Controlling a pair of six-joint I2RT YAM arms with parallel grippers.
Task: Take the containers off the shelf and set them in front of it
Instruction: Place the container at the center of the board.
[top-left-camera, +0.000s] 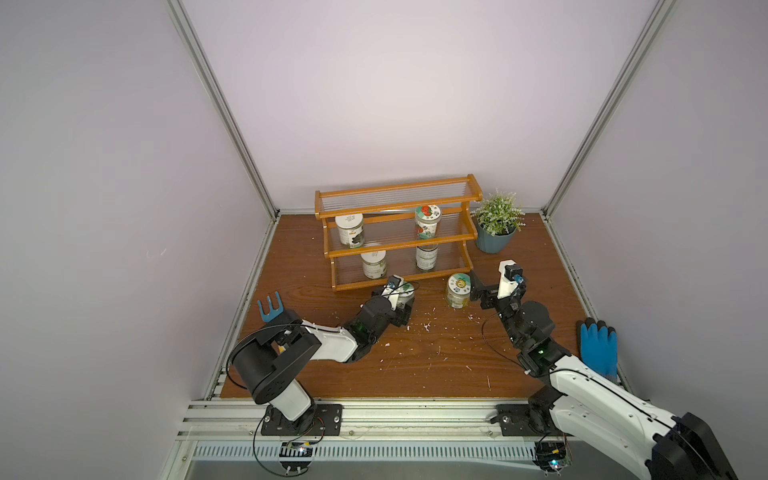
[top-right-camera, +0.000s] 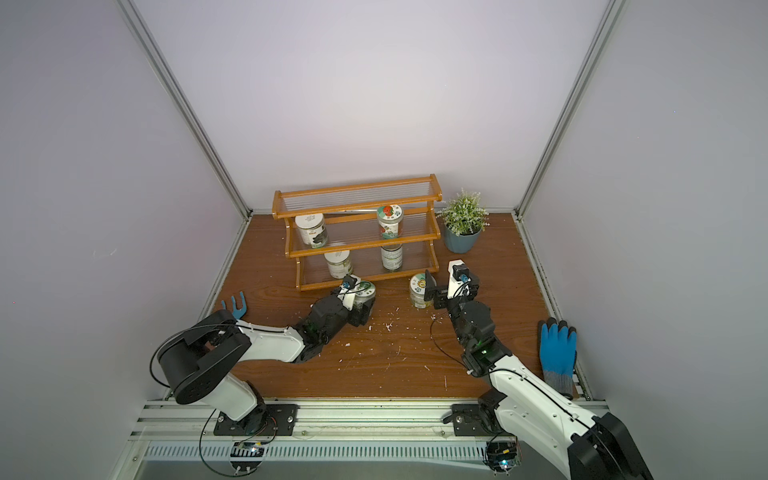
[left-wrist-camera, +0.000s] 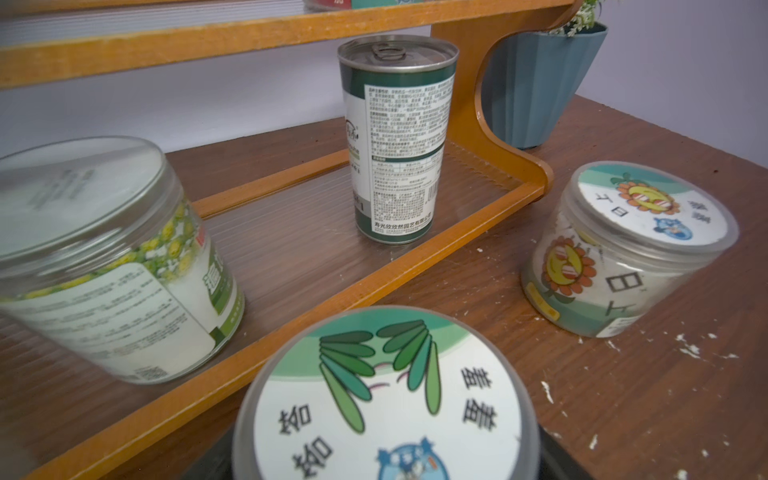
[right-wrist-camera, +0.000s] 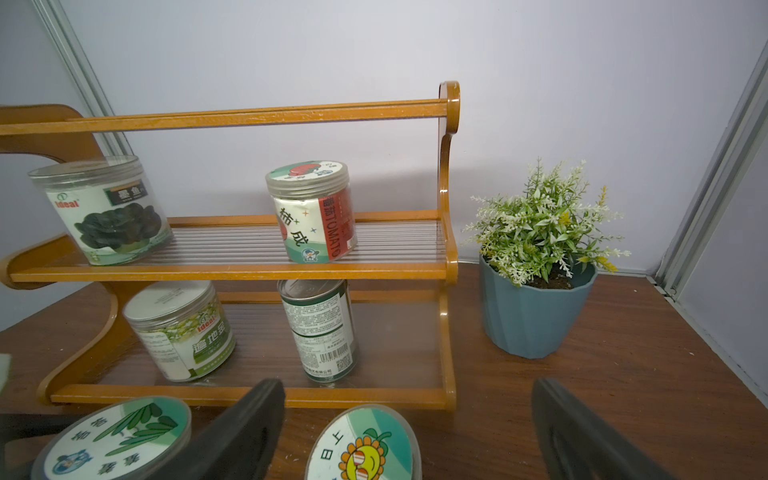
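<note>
The orange-brown shelf (top-left-camera: 399, 195) stands at the back of the table. Its middle tier holds a dark-leaf jar (top-left-camera: 350, 229) and the red fruit jar (top-left-camera: 428, 222). On the bottom tier stand a white-lidded jar (top-left-camera: 373, 264) and the silver can (top-left-camera: 427, 257). Just in front of the bottom rail, my left gripper (top-left-camera: 405, 300) is shut on the green trees jar (left-wrist-camera: 386, 399). The yellow flower jar (top-left-camera: 458, 291) stands on the table before the shelf's right end. My right gripper (right-wrist-camera: 407, 390) is wide open in front of and higher than this jar, whose lid shows low between the fingers.
A blue-grey plant pot (top-left-camera: 494, 237) stands right of the shelf. A blue glove (top-left-camera: 597, 347) lies at the table's right edge and a blue fork-shaped tool (top-left-camera: 271, 309) at its left edge. White crumbs (top-left-camera: 426, 326) dot the middle of the table.
</note>
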